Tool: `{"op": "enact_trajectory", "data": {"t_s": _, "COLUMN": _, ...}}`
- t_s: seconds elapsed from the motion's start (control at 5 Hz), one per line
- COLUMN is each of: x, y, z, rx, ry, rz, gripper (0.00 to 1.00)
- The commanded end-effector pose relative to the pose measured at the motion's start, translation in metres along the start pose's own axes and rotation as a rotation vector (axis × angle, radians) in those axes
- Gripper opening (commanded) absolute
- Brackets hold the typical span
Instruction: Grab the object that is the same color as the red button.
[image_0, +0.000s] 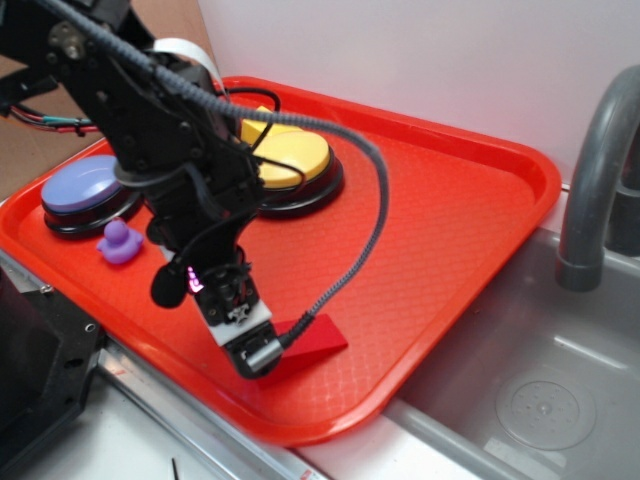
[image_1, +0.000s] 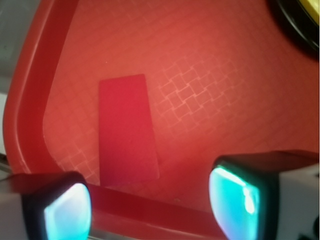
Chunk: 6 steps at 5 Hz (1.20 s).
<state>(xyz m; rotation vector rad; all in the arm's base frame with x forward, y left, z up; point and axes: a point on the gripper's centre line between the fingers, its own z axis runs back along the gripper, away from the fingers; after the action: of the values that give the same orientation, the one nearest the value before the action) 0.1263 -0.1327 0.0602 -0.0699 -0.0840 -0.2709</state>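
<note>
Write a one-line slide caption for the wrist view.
Open gripper hovers over the dark-red wedge block lying flat on the red tray, near its rim.

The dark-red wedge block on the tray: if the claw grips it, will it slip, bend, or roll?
The dark-red wedge block looks solid, so it probably stays stiff. Its flat faces rest on the red tray, so rolling seems unlikely. Its sloped top may let it slide out of the open claw unless gripped across its straight sides.
</note>
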Motion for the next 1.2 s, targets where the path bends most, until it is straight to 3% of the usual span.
{"op": "enact_trajectory", "data": {"t_s": 0.0, "x": 0.005, "y": -0.011, "z": -0.002, "rx": 0.002, "ry": -0.071, "rz": 0.025, "gripper": 1.0}}
{"op": "enact_trajectory", "data": {"t_s": 1.0, "x": 0.009, "y": -0.012, "z": -0.035, "rx": -0.006, "ry": -0.007, "rz": -0.006, "gripper": 1.0}}
